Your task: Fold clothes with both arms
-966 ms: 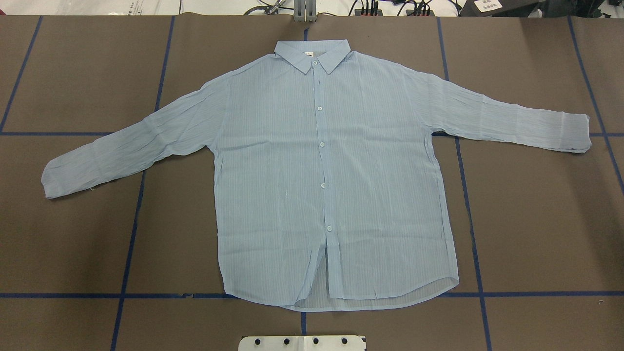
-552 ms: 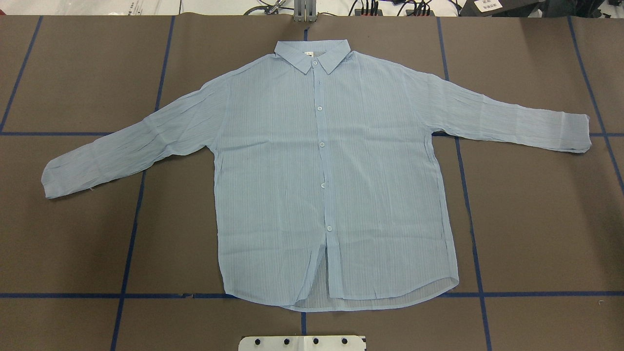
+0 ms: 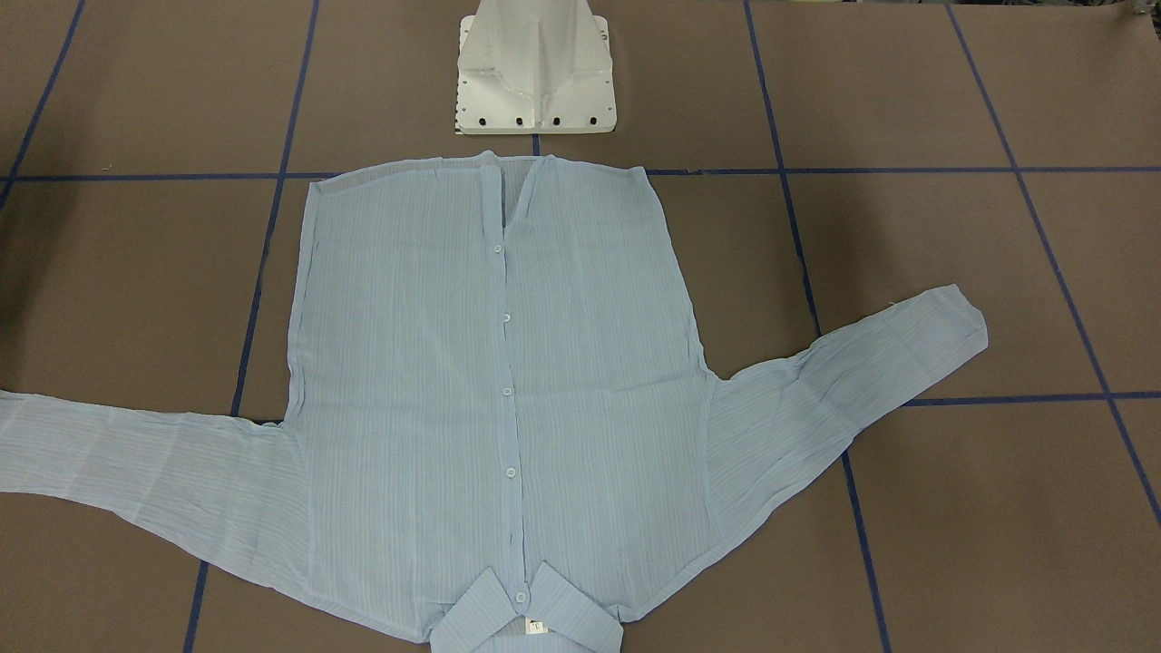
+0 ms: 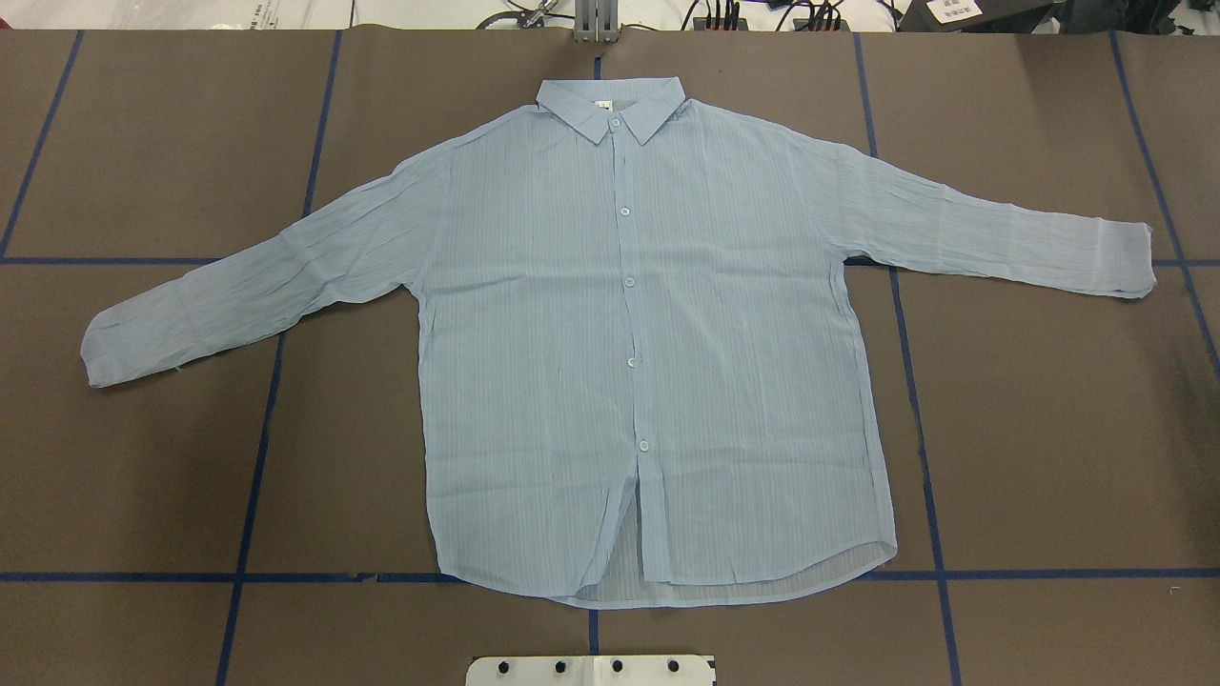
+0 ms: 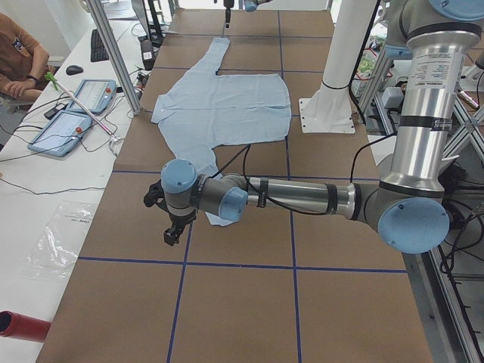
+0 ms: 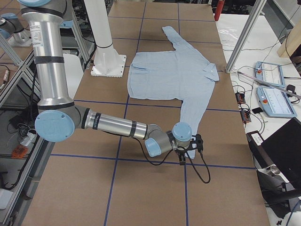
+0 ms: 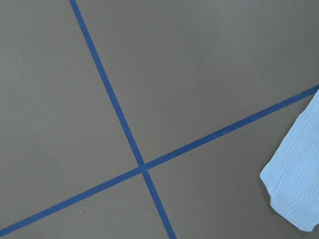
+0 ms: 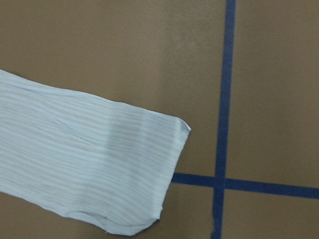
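Observation:
The pale-blue striped shirt (image 4: 629, 333) lies flat and face up on the brown table, buttoned, collar at the far side, both sleeves spread out. My left gripper (image 5: 172, 236) hangs well above the table just beyond the shirt's left cuff (image 7: 294, 194). Just past the other cuff (image 8: 149, 164) hangs my right gripper (image 6: 183, 159). Each gripper shows only in a side view, and both are open. Neither arm appears in the overhead or front-facing views.
The white pedestal base (image 4: 591, 670) stands at the near table edge, close to the shirt's hem. Blue tape lines (image 4: 257, 457) grid the brown surface. A side table with teach pendants (image 5: 76, 106) and a seated person (image 5: 19, 60) lies beyond the far edge.

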Robot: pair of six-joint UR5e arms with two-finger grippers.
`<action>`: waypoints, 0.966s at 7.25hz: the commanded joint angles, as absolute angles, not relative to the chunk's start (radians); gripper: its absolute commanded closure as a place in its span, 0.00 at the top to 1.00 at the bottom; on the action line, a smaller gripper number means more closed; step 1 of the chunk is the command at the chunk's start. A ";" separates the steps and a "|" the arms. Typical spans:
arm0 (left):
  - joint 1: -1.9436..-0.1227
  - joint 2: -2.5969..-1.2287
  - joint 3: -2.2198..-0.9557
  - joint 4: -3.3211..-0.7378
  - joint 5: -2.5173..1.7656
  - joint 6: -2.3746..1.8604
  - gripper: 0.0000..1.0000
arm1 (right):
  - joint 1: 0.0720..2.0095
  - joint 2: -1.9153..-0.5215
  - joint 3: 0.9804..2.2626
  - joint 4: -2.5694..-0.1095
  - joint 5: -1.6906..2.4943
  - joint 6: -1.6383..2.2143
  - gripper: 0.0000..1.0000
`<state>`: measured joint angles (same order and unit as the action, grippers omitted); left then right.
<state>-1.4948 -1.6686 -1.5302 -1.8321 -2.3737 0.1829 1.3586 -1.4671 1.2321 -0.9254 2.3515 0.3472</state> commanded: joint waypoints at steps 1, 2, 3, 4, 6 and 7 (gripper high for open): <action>-1.494 -1.669 -1.525 -1.854 -2.375 0.187 0.99 | 1.286 -1.421 1.195 -0.913 2.335 0.376 1.00; -1.496 -1.666 -1.525 -1.858 -2.375 0.190 0.99 | 1.273 -1.420 1.184 -0.913 2.335 0.374 1.00; -1.496 -1.666 -1.522 -1.859 -2.375 0.190 0.99 | 1.269 -1.419 1.168 -0.913 2.335 0.374 0.99; -1.496 -1.664 -1.525 -1.861 -2.375 0.189 0.99 | 1.269 -1.419 1.164 -0.916 2.335 0.374 0.98; -1.496 -1.664 -1.525 -1.861 -2.375 0.189 0.99 | 1.261 -1.410 1.138 -0.920 2.335 0.374 0.86; -1.496 -1.664 -1.526 -1.859 -2.375 0.189 0.99 | 1.261 -1.390 1.111 -0.920 2.332 0.376 0.83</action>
